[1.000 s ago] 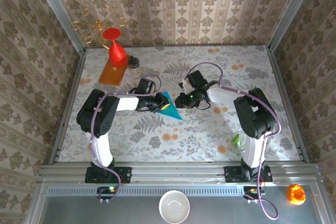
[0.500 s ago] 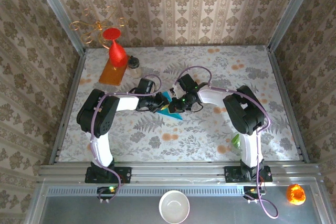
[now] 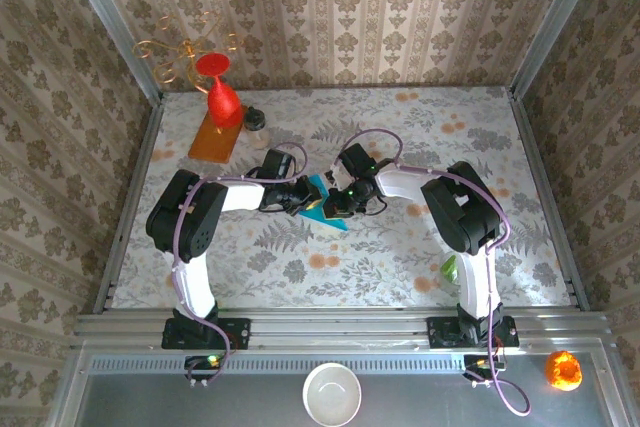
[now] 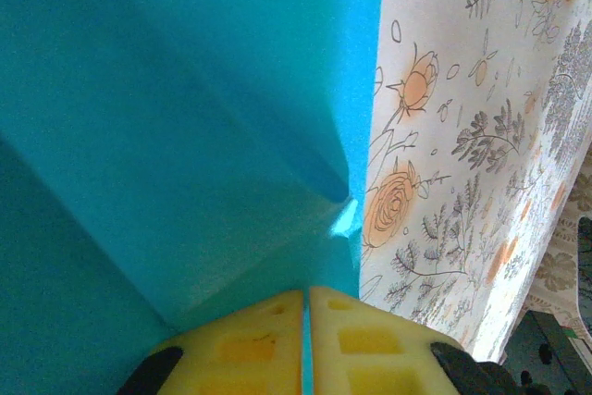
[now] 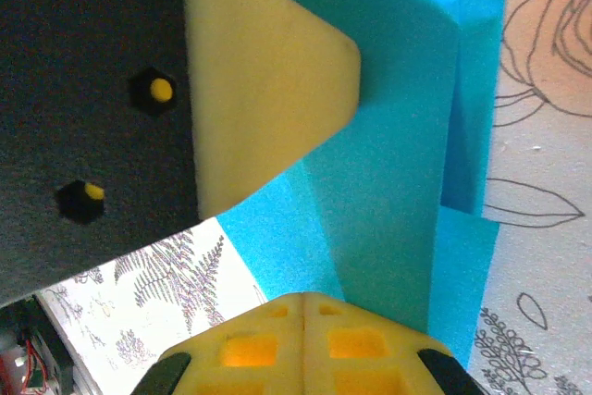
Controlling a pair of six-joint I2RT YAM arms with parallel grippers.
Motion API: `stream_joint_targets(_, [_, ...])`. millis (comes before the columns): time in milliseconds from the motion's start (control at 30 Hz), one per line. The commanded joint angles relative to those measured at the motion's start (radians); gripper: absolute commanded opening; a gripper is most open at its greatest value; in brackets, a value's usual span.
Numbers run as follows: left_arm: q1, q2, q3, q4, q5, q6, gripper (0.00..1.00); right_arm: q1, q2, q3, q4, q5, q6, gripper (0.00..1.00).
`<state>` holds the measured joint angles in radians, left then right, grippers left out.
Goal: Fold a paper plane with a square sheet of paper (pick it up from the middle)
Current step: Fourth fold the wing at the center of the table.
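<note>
Left pincer (image 4: 305, 312) and right pincer (image 5: 303, 314) both pinch the creased teal paper (image 4: 185, 136). Opposing pulls could tear it.

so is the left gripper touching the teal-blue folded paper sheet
Touching. The left wrist view shows the left gripper shut on the teal-blue folded paper sheet, with a sliver of teal showing in the seam between its jaws.

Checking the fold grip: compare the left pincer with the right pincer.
The left pincer is clamped on the teal paper, a teal sliver showing in its seam; the right pincer is shut with nothing visible in its seam, its tip at the paper. Left reaches from the left, right from the right. Both are shut and yellow-fingered.
</note>
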<state>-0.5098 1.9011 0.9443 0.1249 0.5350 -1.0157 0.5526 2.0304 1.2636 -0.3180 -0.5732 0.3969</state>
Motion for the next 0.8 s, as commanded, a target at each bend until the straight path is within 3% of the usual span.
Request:
stream_joint_targets(0, [-0.006,0.045,-0.009,-0.102,-0.037,0.020,0.12,-0.014,0.004,-0.011,-0.001,-0.001,0.016,0.08])
stream_joint_targets(267, [-0.006,0.041,-0.010,-0.107,-0.039,0.023,0.11,-0.016,-0.067,-0.026,0.058,-0.003,0.021,0.07])
stream_joint_targets(767, [-0.006,0.044,-0.006,-0.119,-0.042,0.022,0.10,-0.016,0.020,-0.007,-0.031,0.064,-0.008,0.05])
